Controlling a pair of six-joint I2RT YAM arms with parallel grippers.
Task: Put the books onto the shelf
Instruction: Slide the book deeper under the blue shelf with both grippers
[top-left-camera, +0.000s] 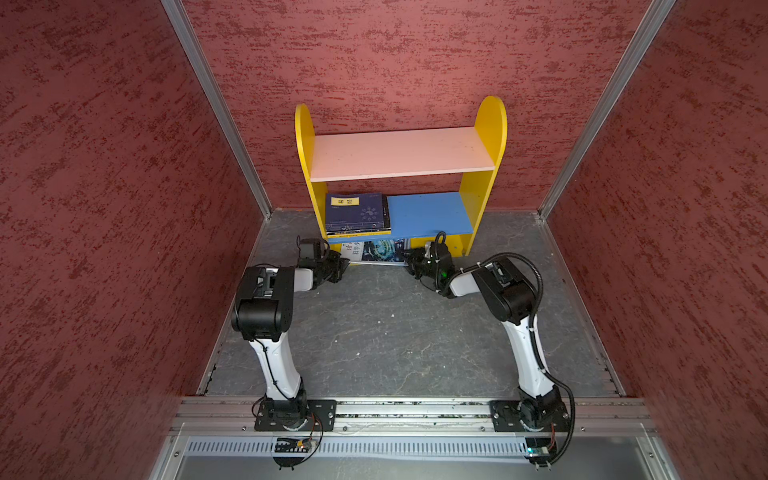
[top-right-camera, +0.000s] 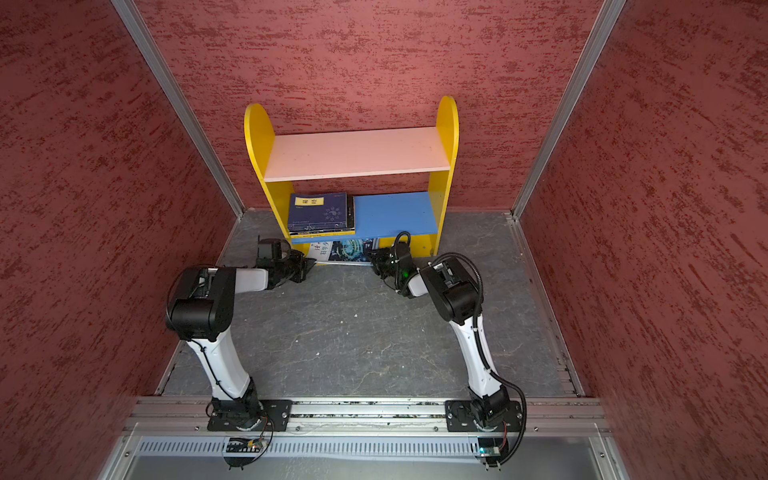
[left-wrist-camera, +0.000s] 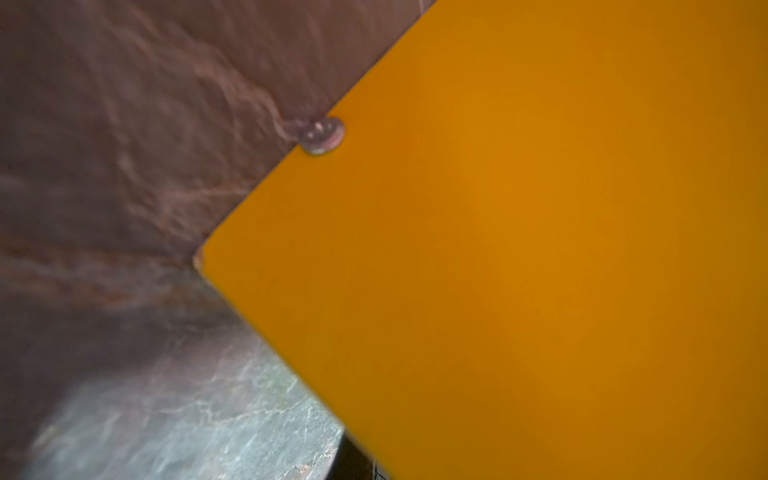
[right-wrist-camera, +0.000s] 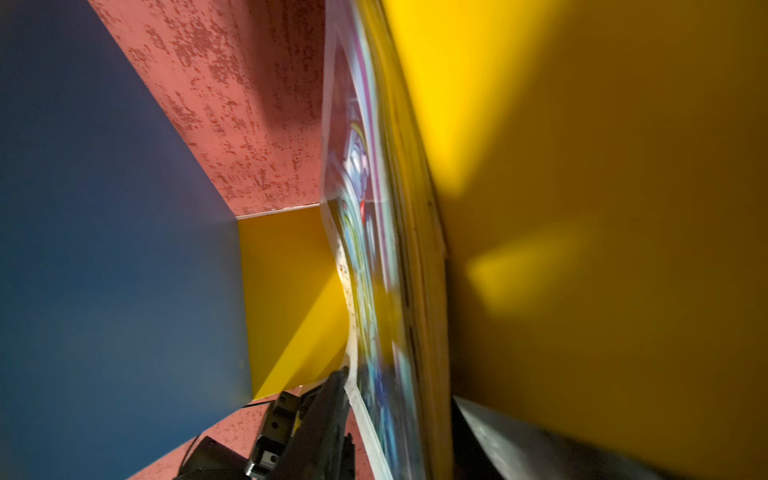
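The shelf (top-left-camera: 486, 124) (top-right-camera: 446, 124) stands against the back wall, and its pink upper board is bare. Navy books (top-left-camera: 357, 212) (top-right-camera: 320, 210) with a yellow label lie stacked at the left of the blue lower board. A thin white magazine (top-left-camera: 378, 251) (top-right-camera: 347, 249) lies on the yellow base under the blue board, jutting out the front. My left gripper (top-left-camera: 343, 268) (top-right-camera: 307, 266) is shut at its left front corner; what it pinches is hidden. The left wrist view shows mostly the shelf's yellow side (left-wrist-camera: 519, 249). My right gripper (top-left-camera: 409, 259) (right-wrist-camera: 399, 384) is open astride the magazine (right-wrist-camera: 374, 291), one dark finger (right-wrist-camera: 328, 415) touching its cover.
Red textured walls (top-left-camera: 104, 187) close in the left, right and back. A grey stone-patterned floor (top-left-camera: 395, 332) stretches between the arms. An aluminium rail (top-left-camera: 415, 409) carrying both arm bases runs along the front. The shelf's side panels flank both grippers.
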